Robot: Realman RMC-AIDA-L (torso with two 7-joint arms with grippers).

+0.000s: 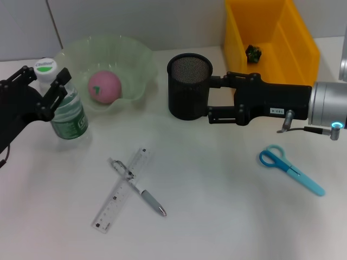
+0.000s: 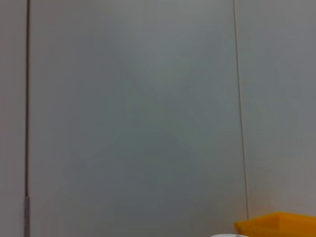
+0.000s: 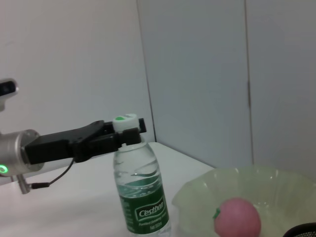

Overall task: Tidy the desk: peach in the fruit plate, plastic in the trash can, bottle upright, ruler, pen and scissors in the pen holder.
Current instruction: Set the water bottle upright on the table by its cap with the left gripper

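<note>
Jaws first: the left gripper [image 1: 52, 86] has its jaws pinched around the neck of the bottle [image 1: 66, 111], right under the white cap, and the bottle is standing upright on the worktop [image 1: 217, 206] just beside the fruit plate [image 1: 141, 65]. The right wrist view backs this up, fingers clamped at the neck. Over on the other side the right gripper [image 1: 217, 100] has its jaws just beside the pen holder [image 1: 187, 89], one finger high, one low, still open, not gripping the mesh cup, which sits upright near the trash can [image 1: 293, 49].

So I'd say bottle step is basically done, peach [image 1: 104, 85] is already in the plate, and there's a dark crumpled bit inside the yellow bin, probably the plastic.

What's left: ruler [image 1: 122, 189] and pen [image 1: 142, 190] lying crossed in the middle of the worktop, scissors [image 1: 290, 168] off near the right arm, well apart from the cup. Next move, my guess: left lets go of the bottle without tipping it, then goes for the flat stuff. Ruler's gonna be annoying, thin and flush with the surface.
</note>
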